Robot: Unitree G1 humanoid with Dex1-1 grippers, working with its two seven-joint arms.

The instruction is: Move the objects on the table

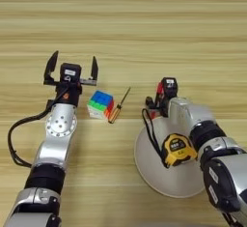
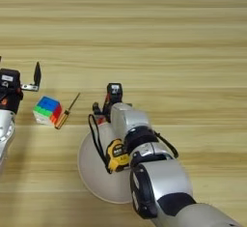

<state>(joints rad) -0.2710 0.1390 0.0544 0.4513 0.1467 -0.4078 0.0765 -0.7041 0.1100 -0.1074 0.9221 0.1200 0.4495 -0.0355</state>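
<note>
The left claw (image 1: 71, 68) was held wide open, fingers spread, just behind the puzzle cube (image 1: 101, 104) on the left half of the counter (image 1: 144, 28). The cube was seen lying beside the amber-handled screwdriver (image 1: 118, 107), the two nearly touching. Something red was glimpsed at the right claw (image 1: 161, 95), which was parked at the far rim of the white plate (image 1: 149, 168); whether its fingers were closed could not be told. A tape measure (image 1: 176, 148) rested on the plate. The cube was judged light, rigid and flat-sided, best pinched across opposite faces; the screwdriver, slim and liable to roll, by its handle.
</note>
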